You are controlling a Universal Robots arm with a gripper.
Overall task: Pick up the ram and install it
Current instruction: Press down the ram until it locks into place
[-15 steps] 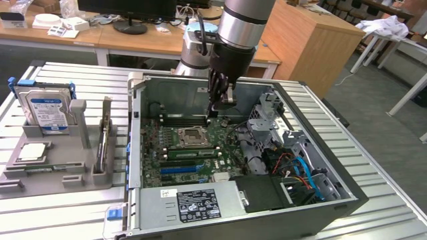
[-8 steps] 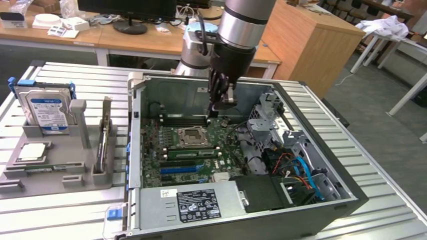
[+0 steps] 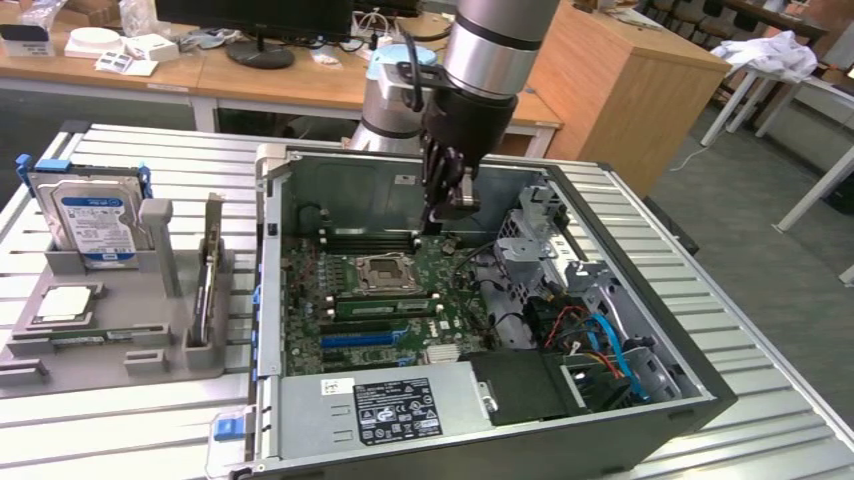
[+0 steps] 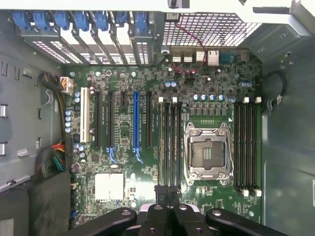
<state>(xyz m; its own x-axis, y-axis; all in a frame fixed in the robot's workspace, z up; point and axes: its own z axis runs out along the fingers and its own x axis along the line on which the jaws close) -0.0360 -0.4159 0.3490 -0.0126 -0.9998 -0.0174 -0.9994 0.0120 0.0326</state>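
Green ram (image 3: 380, 304) stick, long and skinny with little dark chips, is sitting in one of the black slots just beside the square metal CPU socket (image 3: 387, 270), on the side toward the blue slot (image 3: 360, 340); it looks seated level, though I can't tell if the end latches are clipped; the fingers (image 3: 434, 233) hang inside the open case (image 3: 667, 395) over the motherboard (image 3: 447, 315), near the socket but apart from the stick; in the wrist view the black fingers (image 4: 164, 199) are pressed tight together with nothing between them, tips right by the end of that slot bank, with the shiny socket frame (image 4: 206, 153) off to one side and the long blue slot (image 4: 136, 120) on the other; the board is the usual busy green with round capacitors and silver solder dots; the counter (image 3: 120, 430) is ribbed aluminium; at the exterior view's left a matte grey tray (image 3: 134, 350) holds a blue-labelled silver hard drive (image 3: 91, 222) standing upright and a small square silver processor chip (image 3: 64, 303) lying flat; a boxy grey power supply (image 3: 396, 405) with a black sticker fills the near end of the case.
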